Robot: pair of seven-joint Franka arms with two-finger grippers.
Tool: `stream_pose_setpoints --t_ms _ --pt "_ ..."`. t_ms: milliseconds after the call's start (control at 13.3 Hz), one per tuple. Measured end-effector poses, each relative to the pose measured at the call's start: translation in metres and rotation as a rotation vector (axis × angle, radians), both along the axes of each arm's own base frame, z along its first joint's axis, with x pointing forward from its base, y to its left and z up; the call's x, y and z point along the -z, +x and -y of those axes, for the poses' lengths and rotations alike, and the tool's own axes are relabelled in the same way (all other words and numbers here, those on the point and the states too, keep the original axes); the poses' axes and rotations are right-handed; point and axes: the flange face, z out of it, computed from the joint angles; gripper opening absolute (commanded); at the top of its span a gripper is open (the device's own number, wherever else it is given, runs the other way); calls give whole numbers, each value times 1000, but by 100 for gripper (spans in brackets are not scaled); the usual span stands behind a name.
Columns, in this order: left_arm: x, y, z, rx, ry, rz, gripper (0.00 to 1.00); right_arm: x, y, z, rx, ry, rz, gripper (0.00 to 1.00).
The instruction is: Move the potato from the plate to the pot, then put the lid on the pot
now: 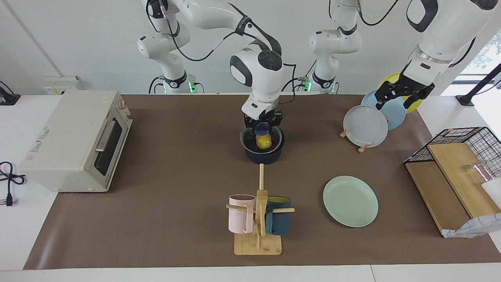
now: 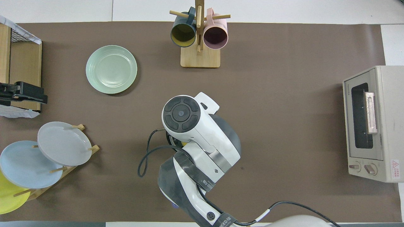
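Note:
The dark navy pot [image 1: 264, 157] stands mid-table, nearer to the robots than the mug tree. The yellow potato [image 1: 264, 142] lies inside it and shows through the clear glass lid [image 1: 245, 140]. The lid sits at the pot's rim; I cannot tell if it rests fully on it. My right gripper [image 1: 262, 126] is straight above the pot, shut on the lid's blue knob [image 1: 262, 129]. The pale mint-green plate [image 1: 350, 201] is bare; it also shows in the overhead view [image 2: 111, 69]. My left gripper [image 1: 396, 101] waits open, raised over the wire basket and boards. In the overhead view the right arm [image 2: 195, 132] hides the pot.
A wooden rack [image 1: 362, 148] with grey-white, light blue and yellow plates stands toward the left arm's end. A mug tree [image 1: 258, 219] with a pink and a dark blue mug stands farther from the robots. A toaster oven [image 1: 78, 141] is at the right arm's end, a wire basket [image 1: 469, 143] and boards at the other.

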Motion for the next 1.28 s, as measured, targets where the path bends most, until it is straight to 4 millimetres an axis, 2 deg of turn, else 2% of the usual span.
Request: stream_pose_setpoints --t_ms 1051,1126,1202,1277 --pt "0 0 0 -1 0 0 100 5 -2 -12 -19 15 24 0" --pt "0 0 0 -1 0 0 100 5 -2 -12 -21 13 26 30" --pt "0 0 0 -1 0 0 100 5 -2 -13 -23 11 27 99" --pt "0 0 0 -1 0 0 100 5 -3 -13 -25 10 29 100"
